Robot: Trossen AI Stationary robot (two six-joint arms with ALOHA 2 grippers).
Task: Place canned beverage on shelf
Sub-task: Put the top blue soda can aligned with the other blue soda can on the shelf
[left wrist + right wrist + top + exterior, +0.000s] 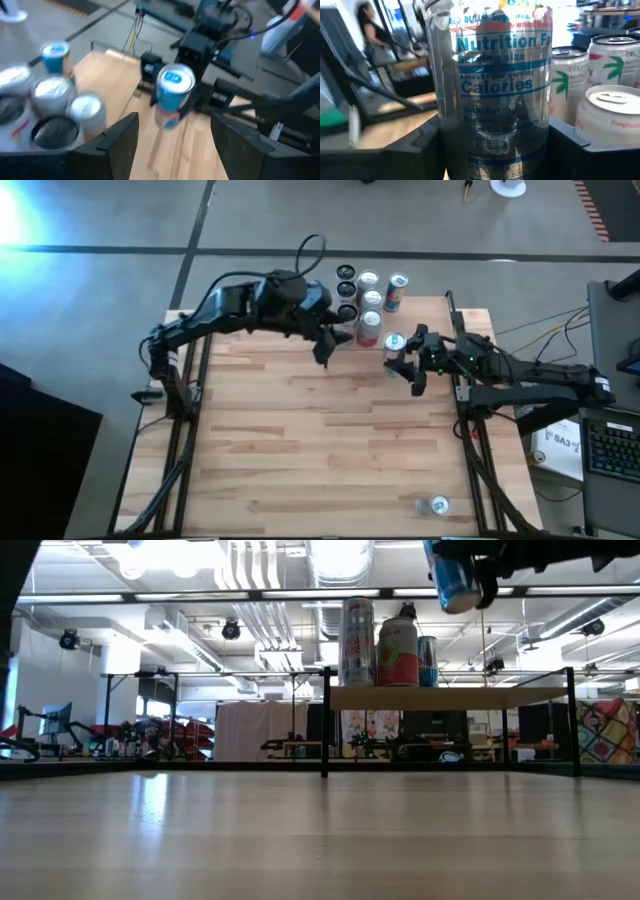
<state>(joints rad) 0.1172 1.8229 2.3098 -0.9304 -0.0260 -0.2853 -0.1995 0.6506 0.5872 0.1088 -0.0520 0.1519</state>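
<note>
A slim silver-and-blue can [394,342] hangs in the air with my right gripper [399,360] shut on it, just off the near right of the shelf's cans. The low view shows this can [455,580] higher than the shelf [450,697]. The shelf is a pale wood panel on black rods at the table's far middle. Several cans [362,298] stand upright on it. My left gripper [175,150] is open with nothing in it. It hovers left of the held can [172,87] and faces it, beside the cans on the shelf. My right gripper pinches the can's side wall [540,135] between its two fingers, one on each side, about halfway up. The fingers [575,145] reach in level from the table's right. The can is nearly upright, top end up, and lifted clear of table and shelf.
One more can [433,505] stands on the tabletop near the front right corner. Black frame rods [465,410] run along both sides of the table. The middle and near left of the butcher-block top [300,450] are bare wood.
</note>
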